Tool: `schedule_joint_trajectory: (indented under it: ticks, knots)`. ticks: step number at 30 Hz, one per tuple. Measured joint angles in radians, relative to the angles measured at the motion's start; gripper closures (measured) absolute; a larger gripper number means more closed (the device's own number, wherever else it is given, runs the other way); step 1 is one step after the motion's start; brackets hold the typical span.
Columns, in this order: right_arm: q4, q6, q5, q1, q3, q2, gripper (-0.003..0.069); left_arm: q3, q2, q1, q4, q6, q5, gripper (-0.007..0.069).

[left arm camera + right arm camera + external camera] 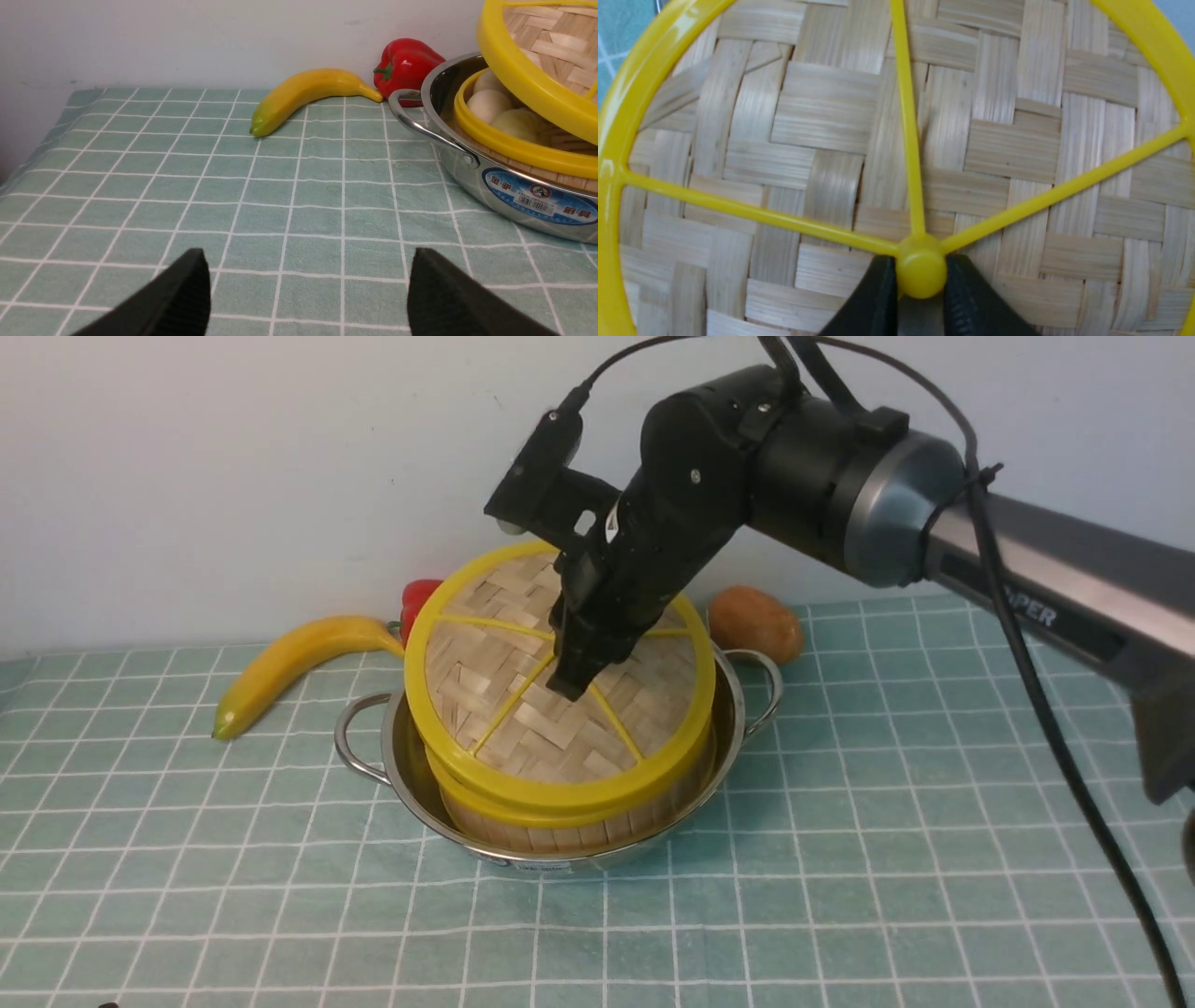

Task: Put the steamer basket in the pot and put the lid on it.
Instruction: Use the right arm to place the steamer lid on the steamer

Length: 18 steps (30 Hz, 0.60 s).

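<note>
Pinching the lid (523, 709) by its round yellow hub (921, 266) with the right gripper (574, 681), with both black fingers pressed against opposite sides of that knob and nothing else between them. Holding the lid tilted over the steamer basket (560, 821), with the far edge lifted and the near edge dipping down to the basket's yellow rim. Leaving a gap on the left side between the two yellow rims, wide enough for showing pale buns (488, 103) inside the basket. Seating the basket down inside the pot (411, 775), with the slatted bamboo wall rising above the shiny steel rim. Standing the pot on the green checked tablecloth (840, 849), with a blue label (542, 198) showing on its side in the left wrist view.

Hovering low over bare cloth with the left gripper (308, 261), well to the left of the pot, with fingers spread wide apart and gripping nothing.

Lying along the back near the wall: a banana (280, 667) on the left, apart from the pot; a red pepper (417, 597) just behind the pot's left handle; a brown potato (756, 623) just beyond the right handle.
</note>
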Motion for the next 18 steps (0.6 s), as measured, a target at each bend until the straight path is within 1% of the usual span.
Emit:
schedule_joint_trajectory:
  ticks: [11,18]
  knots:
    - [0.002,-0.003,-0.047,0.000,-0.001,0.078,0.0517,0.000,0.000,0.000,0.000,0.000,0.000,0.0101]
    - [0.002,-0.003,-0.066,0.000,-0.004,0.082,0.0517,0.000,0.000,0.000,0.000,0.000,0.000,0.0101]
